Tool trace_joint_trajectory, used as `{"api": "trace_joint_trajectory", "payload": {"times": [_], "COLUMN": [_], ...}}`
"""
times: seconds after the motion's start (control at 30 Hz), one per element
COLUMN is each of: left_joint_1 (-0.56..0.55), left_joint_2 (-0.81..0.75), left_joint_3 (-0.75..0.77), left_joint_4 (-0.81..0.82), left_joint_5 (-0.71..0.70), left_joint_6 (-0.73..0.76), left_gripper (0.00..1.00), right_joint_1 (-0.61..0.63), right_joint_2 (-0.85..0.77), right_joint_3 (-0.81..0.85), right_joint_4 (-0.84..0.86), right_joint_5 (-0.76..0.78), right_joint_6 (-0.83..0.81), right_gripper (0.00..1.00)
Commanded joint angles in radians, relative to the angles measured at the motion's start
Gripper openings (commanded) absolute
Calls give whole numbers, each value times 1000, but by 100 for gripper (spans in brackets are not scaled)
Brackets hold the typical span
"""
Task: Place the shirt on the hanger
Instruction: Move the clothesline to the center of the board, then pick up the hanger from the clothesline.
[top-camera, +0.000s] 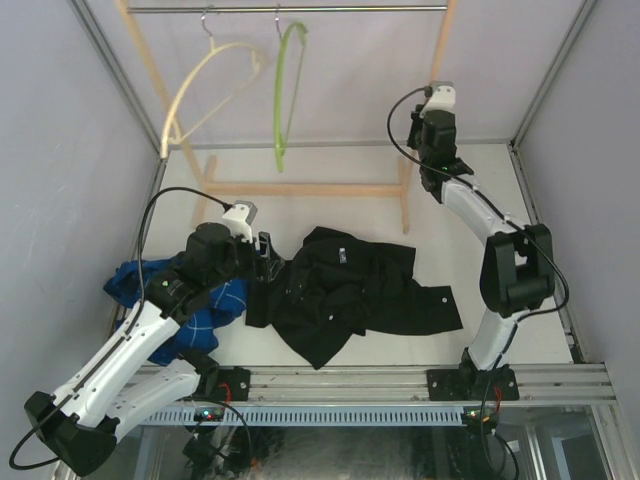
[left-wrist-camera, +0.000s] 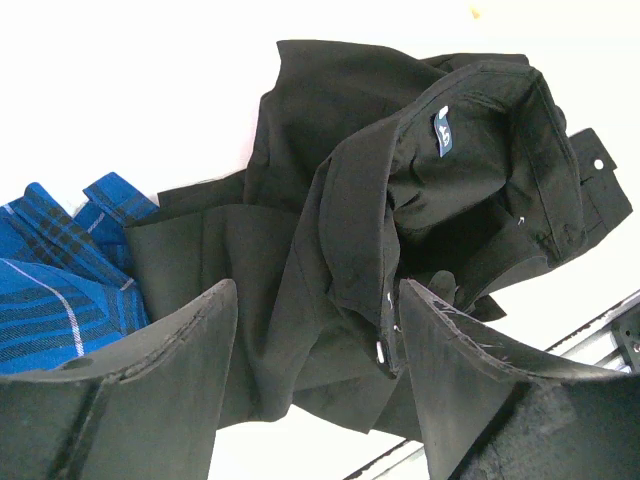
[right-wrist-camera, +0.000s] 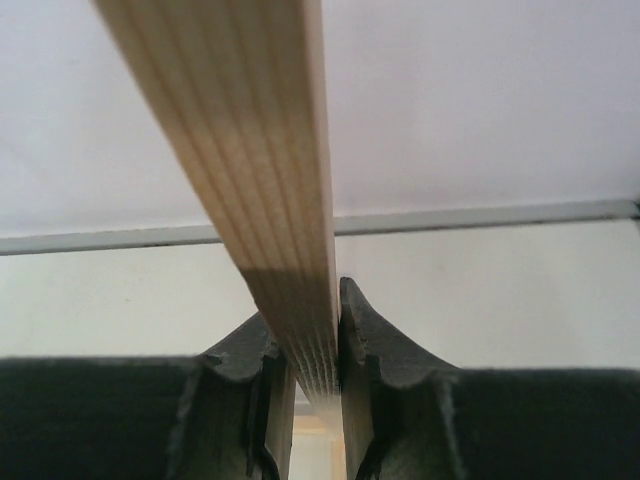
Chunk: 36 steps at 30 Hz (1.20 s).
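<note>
The black shirt (top-camera: 360, 290) lies crumpled on the white table, its collar label (left-wrist-camera: 443, 133) facing up. My left gripper (top-camera: 266, 252) hovers over the shirt's left edge. Its jaws are open, and in the left wrist view the gripper (left-wrist-camera: 318, 300) frames a button placket fold of the shirt (left-wrist-camera: 300, 100) without pinching it. The lime-green hanger (top-camera: 285, 90) hangs by its hook from the metal rail (top-camera: 290, 9) at the back. My right gripper (top-camera: 432, 104) is raised at the back right, shut (right-wrist-camera: 305, 320) on the wooden rack's right post (right-wrist-camera: 240, 120).
A cream hanger (top-camera: 215, 85) hangs left of the green one. A blue plaid shirt (top-camera: 135, 280) (left-wrist-camera: 60, 280) lies under my left arm, touching the black one. The wooden rack's crossbar (top-camera: 300, 188) spans the table behind the shirts. Grey walls close in both sides.
</note>
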Motion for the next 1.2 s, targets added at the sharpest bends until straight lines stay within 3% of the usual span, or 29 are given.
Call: {"api": "trace_joint_trajectory", "payload": {"times": [0.0, 0.13, 0.23, 0.47, 0.63, 0.8, 0.97, 1.17], "left_joint_1": [8, 10, 11, 13, 13, 12, 12, 12], "left_joint_2": [-20, -21, -33, -119, -179, -268, -267, -160], "left_joint_3": [-32, -29, -21, -43, -47, -46, 119, 381], "left_joint_4": [25, 17, -11, -8, -26, -4, -32, -24], "left_joint_5": [-19, -53, -114, -208, -329, -338, -333, -305], "left_joint_6": [14, 18, 23, 2, -40, -78, -31, 40], "left_gripper": [70, 69, 70, 79, 83, 89, 93, 95], "right_joint_1": [60, 98, 103, 70, 70, 66, 53, 45], "right_joint_2": [100, 174, 176, -16, -185, -319, -422, -541], "right_joint_3": [135, 240, 265, 111, -38, -115, -148, -300], "right_joint_4": [45, -9, -40, -91, -129, -280, -490, -607], "right_joint_5": [-221, -215, -195, -230, -234, -187, -264, -391], "right_joint_6": [79, 95, 112, 133, 131, 213, 288, 309], "right_gripper": [15, 24, 45, 78, 84, 92, 99, 100]}}
